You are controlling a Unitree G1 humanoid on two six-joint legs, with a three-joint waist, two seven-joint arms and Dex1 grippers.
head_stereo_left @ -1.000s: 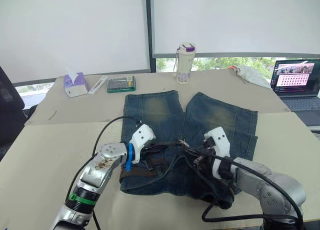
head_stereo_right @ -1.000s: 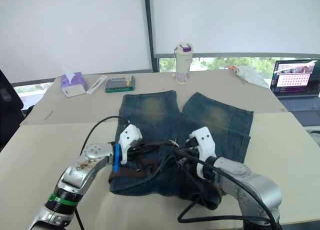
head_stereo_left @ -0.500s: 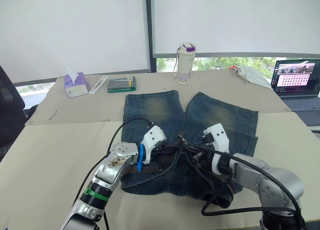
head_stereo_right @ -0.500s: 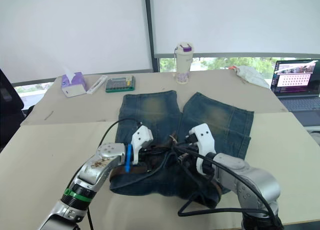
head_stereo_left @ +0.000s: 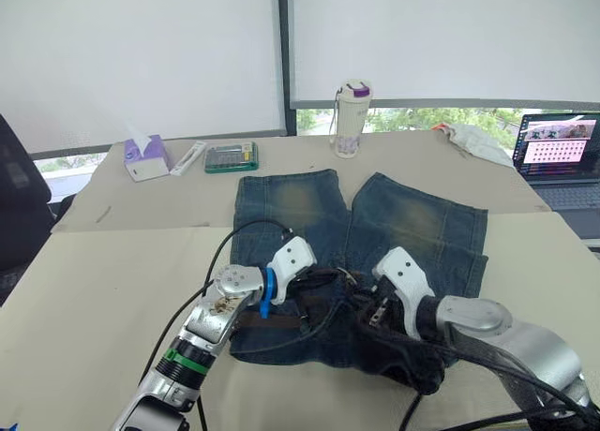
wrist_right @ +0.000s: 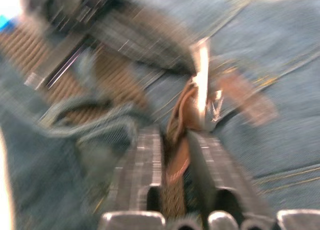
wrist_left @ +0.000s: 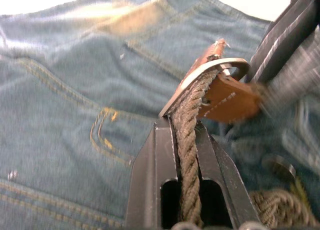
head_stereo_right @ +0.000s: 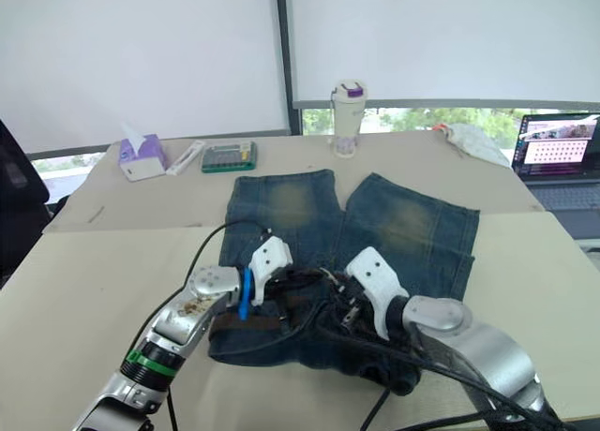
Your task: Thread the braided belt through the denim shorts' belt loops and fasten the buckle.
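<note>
Denim shorts (head_stereo_left: 361,230): laid flat on the beige table (head_stereo_left: 103,290), legs toward 12 o'clock, waistband nearest the robot, faded yellowish patches on both legs.

Braided belt (wrist_left: 190,135): dark brown woven strap running along the waistband; part of it lies across the shorts at about 7 o'clock of the garment, under the left arm.

Left gripper (wrist_left: 187,140): over the middle of the waistband, black fingers pressed together on the braided belt, the strap running up between them.

Buckle (wrist_left: 220,65): silver frame just beyond the left fingertips, with a tan leather tab (wrist_left: 227,97) beside it, raised above the denim.

Right gripper (wrist_right: 172,140): just beside the left one, toward 3 o'clock; fingers opening around a brown strap end of the belt, a metal piece showing just past the tips.

Black cables (head_stereo_left: 234,248): looping over both arms and the waistband.

At 12 o'clock on the table: tumbler with purple lid (head_stereo_left: 350,119). At 10 o'clock: tissue box (head_stereo_left: 147,158), calculator (head_stereo_left: 231,156). At 2 o'clock: open laptop (head_stereo_left: 560,156), crumpled cloth (head_stereo_left: 478,142).
</note>
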